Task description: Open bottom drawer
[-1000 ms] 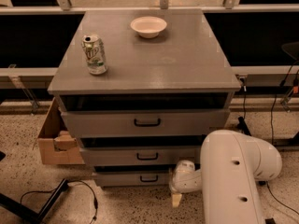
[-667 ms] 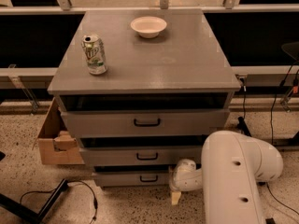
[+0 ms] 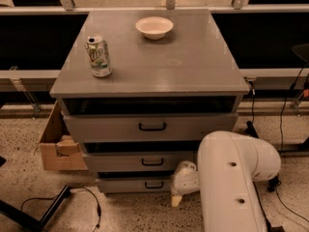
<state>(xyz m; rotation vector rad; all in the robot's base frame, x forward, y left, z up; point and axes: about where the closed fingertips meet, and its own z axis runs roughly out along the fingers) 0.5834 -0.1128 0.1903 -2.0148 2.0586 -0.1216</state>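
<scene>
The grey cabinet (image 3: 149,62) has three drawers. The bottom drawer (image 3: 125,184) is the lowest and shallowest, with a small black bar handle (image 3: 154,184). Its front looks closed or nearly so, under a dark gap. My gripper (image 3: 179,193) hangs low at the end of the white arm (image 3: 231,178). It is just right of the bottom drawer's handle, close to the drawer front's right end and near the floor. The arm hides the right parts of the middle and bottom drawers.
A green soda can (image 3: 98,56) and a white bowl (image 3: 154,27) stand on the cabinet top. A cardboard box (image 3: 55,146) sits on the floor at the left. Black cables (image 3: 72,197) and a black bar lie at the lower left. More cables run at the right (image 3: 285,129).
The arm and gripper have shifted slightly left, toward the bottom drawer's handle. The drawers have not moved.
</scene>
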